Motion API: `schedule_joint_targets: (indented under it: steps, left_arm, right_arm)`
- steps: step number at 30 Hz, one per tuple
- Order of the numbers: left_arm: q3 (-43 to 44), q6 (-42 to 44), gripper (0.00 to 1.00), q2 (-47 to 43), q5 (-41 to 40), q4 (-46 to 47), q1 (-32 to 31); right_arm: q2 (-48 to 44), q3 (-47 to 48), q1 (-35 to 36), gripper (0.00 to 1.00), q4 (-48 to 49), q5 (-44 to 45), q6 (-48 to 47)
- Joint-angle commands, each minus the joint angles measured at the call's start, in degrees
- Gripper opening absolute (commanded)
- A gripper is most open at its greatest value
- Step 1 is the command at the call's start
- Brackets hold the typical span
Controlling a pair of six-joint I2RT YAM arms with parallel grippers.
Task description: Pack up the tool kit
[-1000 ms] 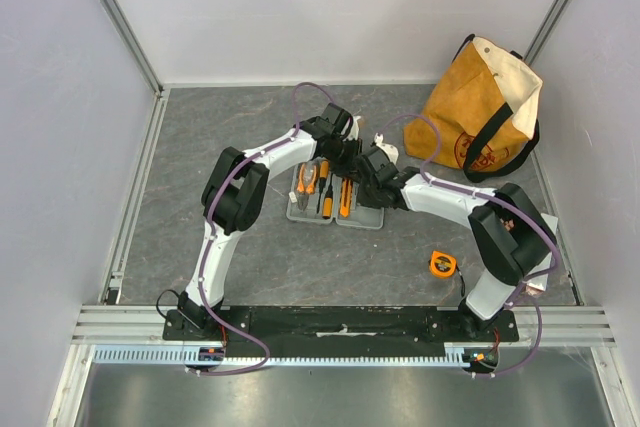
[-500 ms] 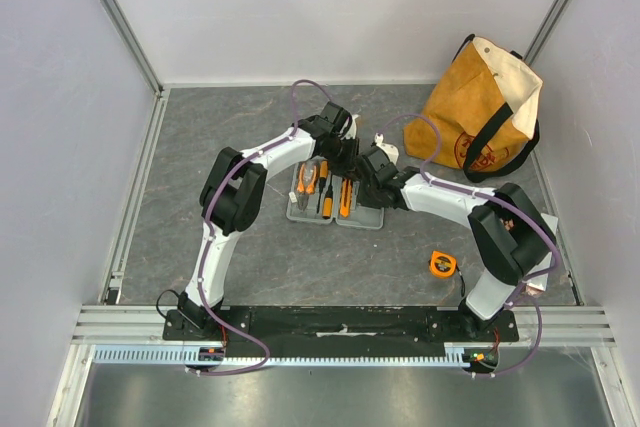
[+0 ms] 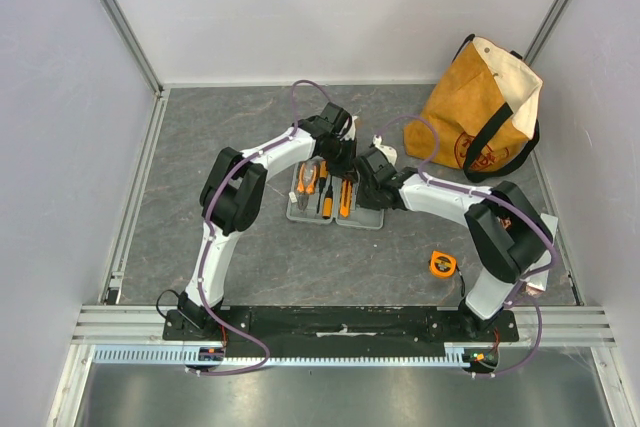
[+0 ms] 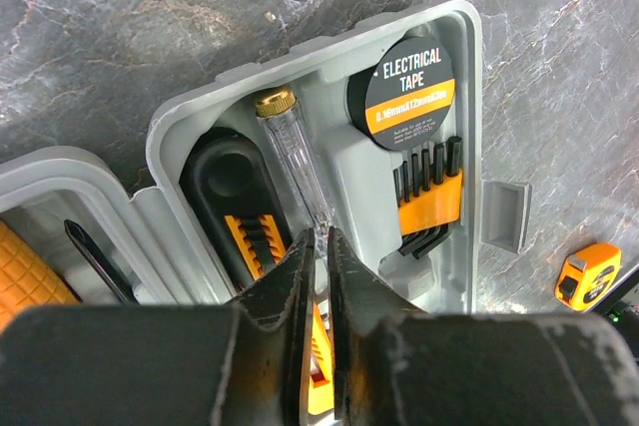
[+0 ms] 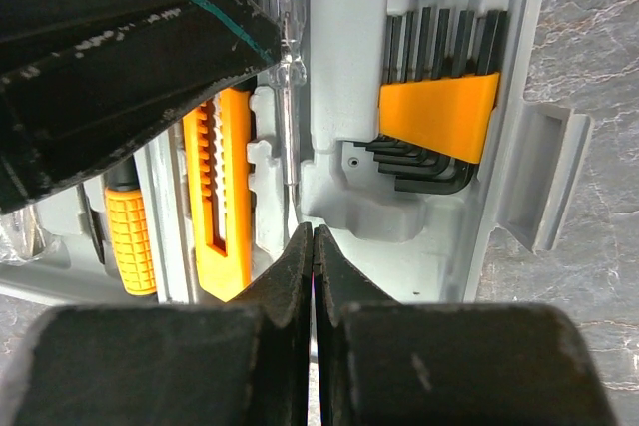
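The open tool kit [image 3: 332, 221] lies mid-bench. The left gripper [image 4: 317, 246], jaws narrow, pinches the shaft of the clear tester [image 4: 290, 152] in its slot. The right gripper [image 5: 313, 236], closed tight and empty, hovers beside the hex keys [image 5: 439, 107].

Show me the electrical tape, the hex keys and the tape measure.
electrical tape [image 4: 411, 87]: left wrist view, label face.
hex keys [image 5: 439, 117]: right wrist view, orange holder.
tape measure [image 3: 442, 264]: top view, orange casing.

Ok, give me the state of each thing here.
tool kit, open, lying flat
tester screwdriver, lying in its slot
left claw, closed on tester screwdriver's shaft
right claw, shut, empty
tape measure, loose, outside the kit
electrical tape, seated in its slot
canvas bag, upright
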Motion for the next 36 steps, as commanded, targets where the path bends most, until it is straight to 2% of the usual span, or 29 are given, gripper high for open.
schedule_joint_targets:
  steps: [1,10,23,36]
  left_arm:
    - [2.83,2.85,0.15,0.74,1.98,-0.64,-0.66]
    - [3.01,3.81,0.14,1.79,3.83,-0.82,-1.18]
    - [3.71,3.38,0.1,3.2,1.02,-2.93,-1.1]
    - [3.71,2.85,0.09,3.46,0.4,-3.19,-1.1]
  right_arm:
    - [1.3,1.79,0.19,0.03,0.73,-0.36,0.24]
    - [1.3,1.7,0.19,0.02,1.35,-0.63,0.5]
    - [-1.6,1.71,0.19,0.02,0.82,1.56,0.42]
    - [-0.11,1.62,0.28,0.02,1.43,0.34,0.33]
